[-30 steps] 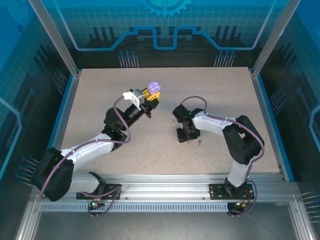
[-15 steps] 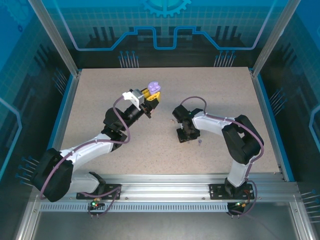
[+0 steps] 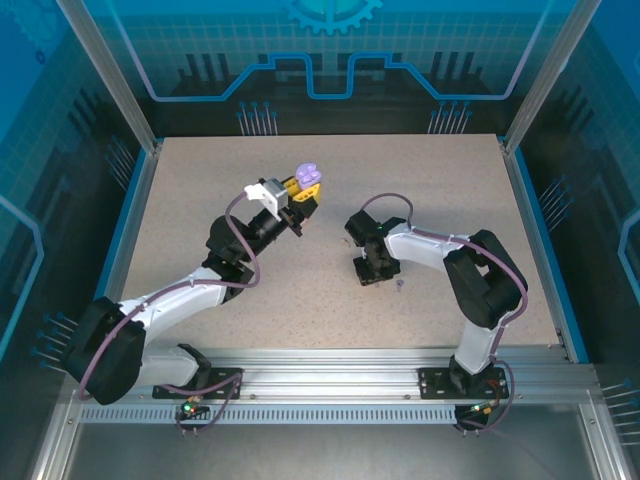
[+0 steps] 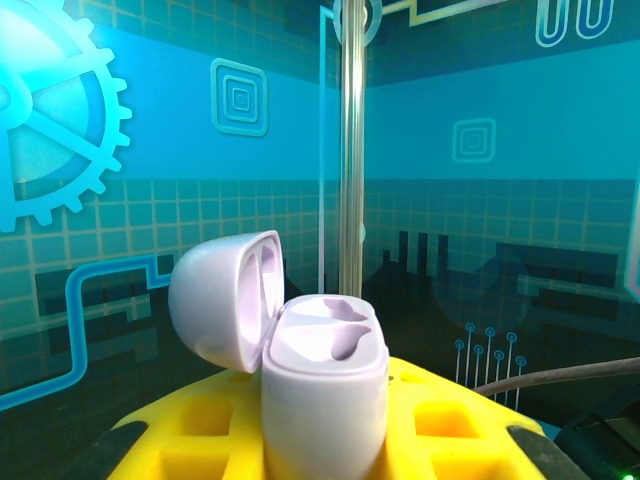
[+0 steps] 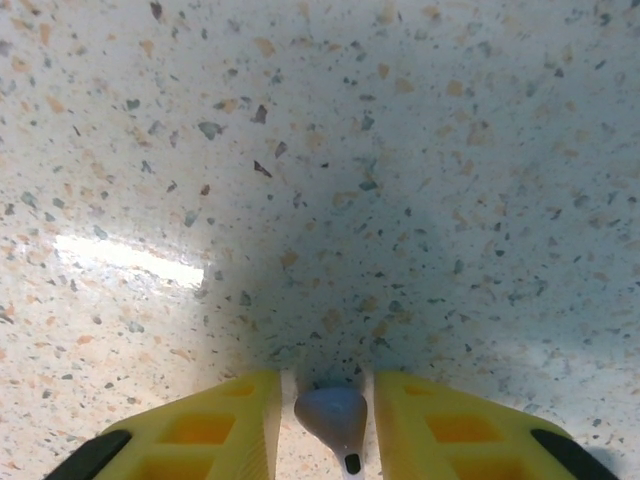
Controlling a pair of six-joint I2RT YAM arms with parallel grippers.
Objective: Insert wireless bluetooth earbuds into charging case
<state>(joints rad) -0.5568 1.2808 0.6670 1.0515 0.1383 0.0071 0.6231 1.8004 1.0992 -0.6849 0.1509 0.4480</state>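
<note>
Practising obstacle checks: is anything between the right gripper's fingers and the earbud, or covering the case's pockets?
Nothing visible. The earbud lies between the right gripper's fingers; the purple case in the left gripper has its lid open, pockets uncovered.

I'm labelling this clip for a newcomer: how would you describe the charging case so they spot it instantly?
On the speckled table, follow the left arm to the left gripper, near the table's middle. The charging case is clamped between its yellow fingers: a rounded shell, lilac against the yellow, with its lid flipped open.
</note>
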